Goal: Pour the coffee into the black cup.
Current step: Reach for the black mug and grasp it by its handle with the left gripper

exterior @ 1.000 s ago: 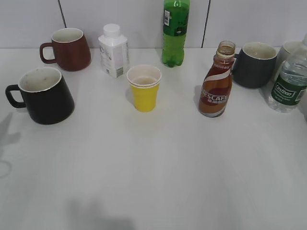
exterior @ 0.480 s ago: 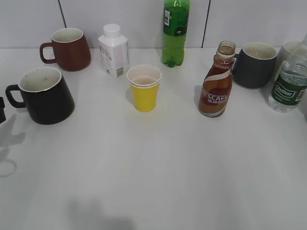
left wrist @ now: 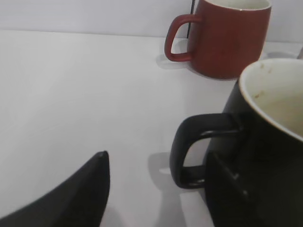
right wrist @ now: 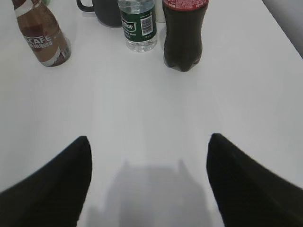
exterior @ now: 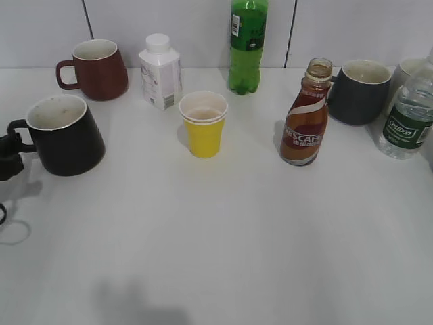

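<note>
Your left gripper [left wrist: 156, 189] sits spread at the glossy black ceramic mug's [exterior: 65, 135] loop handle [left wrist: 191, 151], gripping nothing. Right gripper [right wrist: 149, 182] gapes wide over bare white table [right wrist: 142, 109], nothing held.

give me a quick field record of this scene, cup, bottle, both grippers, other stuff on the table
black cup: upright at table's left, no coffee visible inside
coffee bottle: upright, uncapped, right of centre
left gripper: open, fingers either side of the cup's handle
right gripper: open, holding nothing, over bare table
yellow paper cup: centre, between cup and bottle
back row: maroon mug, white carton, green bottle, dark grey mug, water bottle
</note>
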You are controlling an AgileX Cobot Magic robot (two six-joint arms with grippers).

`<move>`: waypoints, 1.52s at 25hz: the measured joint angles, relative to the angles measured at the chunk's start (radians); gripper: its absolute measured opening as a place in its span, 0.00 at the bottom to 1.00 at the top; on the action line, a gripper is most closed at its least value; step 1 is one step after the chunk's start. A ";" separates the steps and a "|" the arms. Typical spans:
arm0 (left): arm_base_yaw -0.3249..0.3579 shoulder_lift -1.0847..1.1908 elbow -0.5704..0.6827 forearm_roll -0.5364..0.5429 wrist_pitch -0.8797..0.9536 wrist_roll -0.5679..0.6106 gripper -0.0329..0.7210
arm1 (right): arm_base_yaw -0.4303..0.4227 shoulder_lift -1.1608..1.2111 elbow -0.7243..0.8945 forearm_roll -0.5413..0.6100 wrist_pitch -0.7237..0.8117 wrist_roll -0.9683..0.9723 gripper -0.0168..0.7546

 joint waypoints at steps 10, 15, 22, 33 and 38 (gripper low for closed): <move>0.000 0.147 -0.001 0.000 -0.210 0.000 0.69 | 0.000 0.000 0.000 0.000 0.000 -0.001 0.78; 0.000 0.187 -0.014 0.004 -0.219 0.000 0.69 | 0.000 0.000 0.000 0.000 0.000 0.000 0.78; 0.035 0.223 -0.072 0.059 -0.224 -0.001 0.69 | 0.000 0.000 0.000 0.000 0.000 0.000 0.78; 0.101 0.224 -0.127 0.208 -0.208 -0.001 0.69 | 0.000 0.000 0.000 0.000 0.000 0.000 0.78; 0.101 0.226 -0.180 0.227 -0.144 -0.001 0.69 | 0.000 0.000 0.000 0.000 0.000 0.000 0.78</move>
